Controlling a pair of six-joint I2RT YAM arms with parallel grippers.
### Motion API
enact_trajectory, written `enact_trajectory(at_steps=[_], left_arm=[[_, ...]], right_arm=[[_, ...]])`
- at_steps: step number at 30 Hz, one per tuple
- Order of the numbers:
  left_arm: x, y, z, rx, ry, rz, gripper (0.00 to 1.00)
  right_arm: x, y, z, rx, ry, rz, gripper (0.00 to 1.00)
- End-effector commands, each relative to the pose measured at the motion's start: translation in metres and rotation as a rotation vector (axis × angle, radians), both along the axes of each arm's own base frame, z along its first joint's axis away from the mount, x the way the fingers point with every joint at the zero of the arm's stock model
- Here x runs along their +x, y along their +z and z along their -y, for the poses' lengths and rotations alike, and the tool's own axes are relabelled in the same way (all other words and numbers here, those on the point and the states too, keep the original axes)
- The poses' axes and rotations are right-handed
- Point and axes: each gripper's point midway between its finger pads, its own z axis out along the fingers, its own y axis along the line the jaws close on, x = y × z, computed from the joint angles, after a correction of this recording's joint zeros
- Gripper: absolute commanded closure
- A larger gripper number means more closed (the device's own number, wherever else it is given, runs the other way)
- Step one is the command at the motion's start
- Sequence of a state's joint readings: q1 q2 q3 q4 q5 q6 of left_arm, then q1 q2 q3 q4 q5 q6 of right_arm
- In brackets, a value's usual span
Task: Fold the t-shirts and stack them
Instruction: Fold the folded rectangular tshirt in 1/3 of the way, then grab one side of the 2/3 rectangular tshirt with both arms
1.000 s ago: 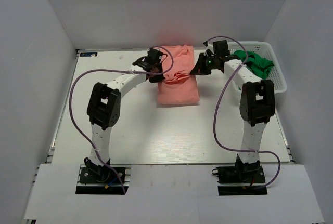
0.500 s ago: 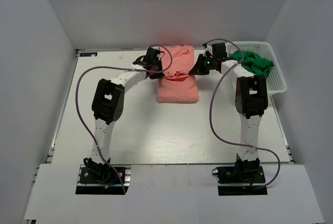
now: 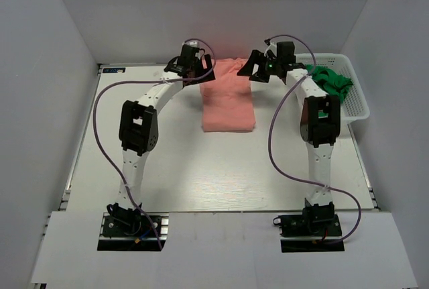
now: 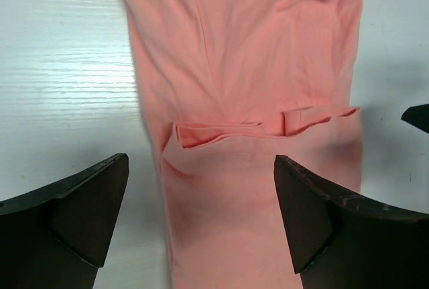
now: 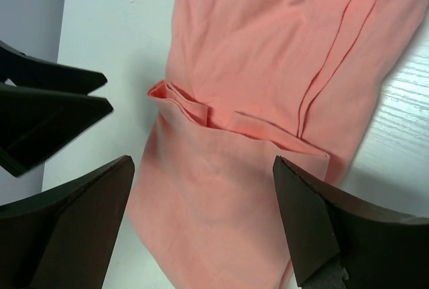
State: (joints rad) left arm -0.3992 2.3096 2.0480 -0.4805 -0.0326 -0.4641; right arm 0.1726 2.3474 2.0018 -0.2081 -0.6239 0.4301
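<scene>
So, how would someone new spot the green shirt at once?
Look to the far right corner of the white table, where a white plastic basket sits. The green shirt lies crumpled inside it. It is bright green and bunched, unlike the pink shirt folded flat on the table.

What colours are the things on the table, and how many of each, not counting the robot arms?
Pink: 1, the folded pink shirt
Green: 1, the crumpled green garment
White: 1, the white basket
Total: 3
</scene>
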Motion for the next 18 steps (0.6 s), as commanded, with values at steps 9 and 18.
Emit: enact_trajectory(at_steps=[9,18], left_arm=[[-0.119,-0.01,0.013,-0.116,-0.156,-0.212,0.01],[-0.168,-0.065,0.002,-0.051,-0.127,-0.356,0.17]], right_arm=[[-0.117,-0.015,0.032,-0.092,0.002,-0.095,0.1],[-0.163,-0.07,0.039,-0.096,-0.039,-0.273,0.1]])
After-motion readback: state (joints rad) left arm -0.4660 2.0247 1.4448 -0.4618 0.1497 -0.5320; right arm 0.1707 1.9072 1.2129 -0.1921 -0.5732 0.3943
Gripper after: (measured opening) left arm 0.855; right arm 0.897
